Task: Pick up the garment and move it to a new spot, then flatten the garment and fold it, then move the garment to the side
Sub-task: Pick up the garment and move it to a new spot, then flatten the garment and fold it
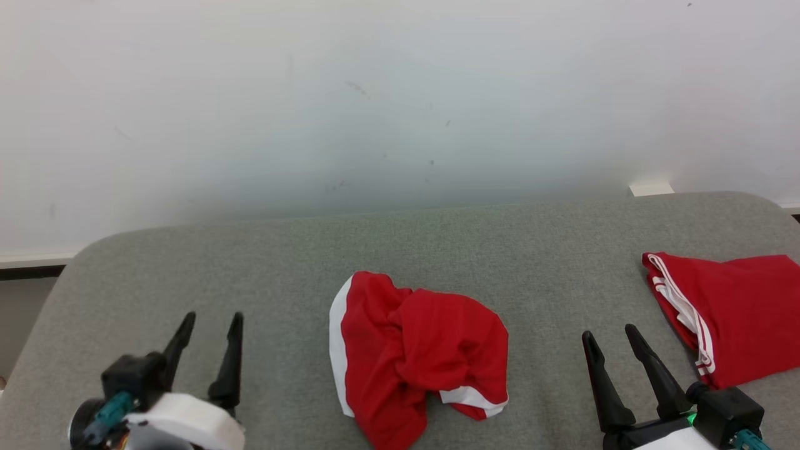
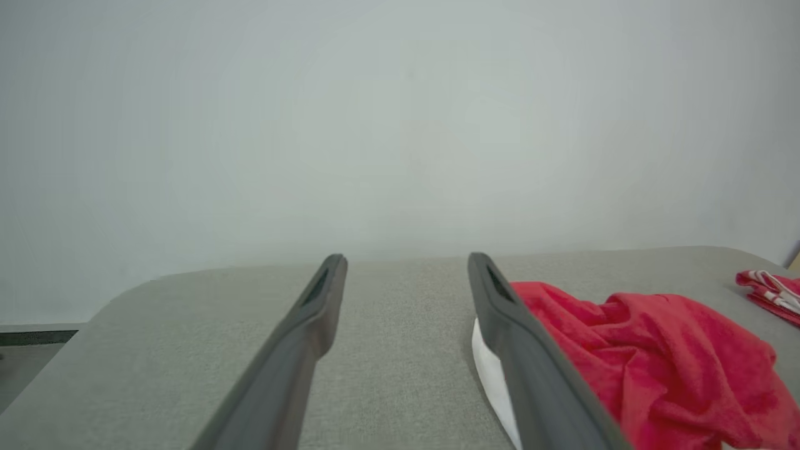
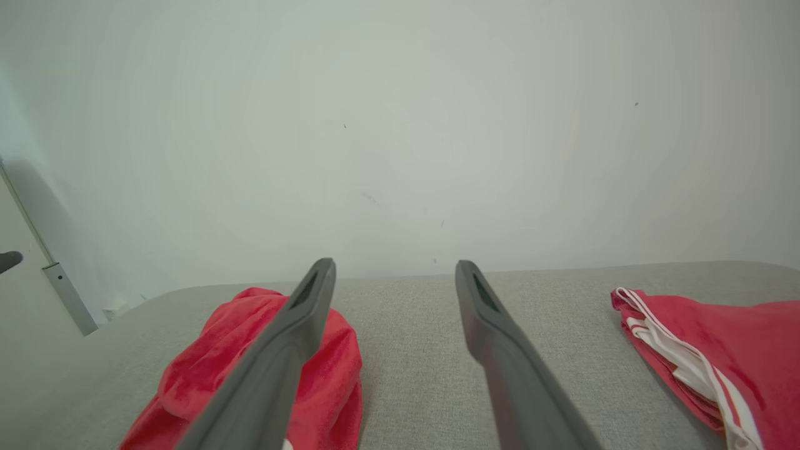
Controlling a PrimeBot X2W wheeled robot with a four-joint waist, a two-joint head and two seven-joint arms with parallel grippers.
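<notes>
While both arms sat low at the near edge of the grey fabric-covered table [image 1: 187,262], neither one held anything.

Left gripper [image 1: 212,320]: fingers spread wide, empty, tips pointing toward the white wall [image 1: 400,94], clear of the cloth.

Right gripper [image 1: 609,334]: likewise spread and empty, tips angled slightly leftward.

The crumpled red garment [image 1: 419,350] lay on the table between the two grippers, roughly centred and near the front edge. It was bunched into a heap, with white trim showing along its left edge and at a fold on its lower right. It was neither flattened nor folded.

In the left wrist view the heap lay just past the right-hand finger and was partly hidden by it; whether they touched could not be told. In the right wrist view the heap sat behind the left-hand finger.

A second red garment [image 1: 731,306], white-striped, lay flatter at the table's right side, well apart from the heap and just beyond the right gripper.
</notes>
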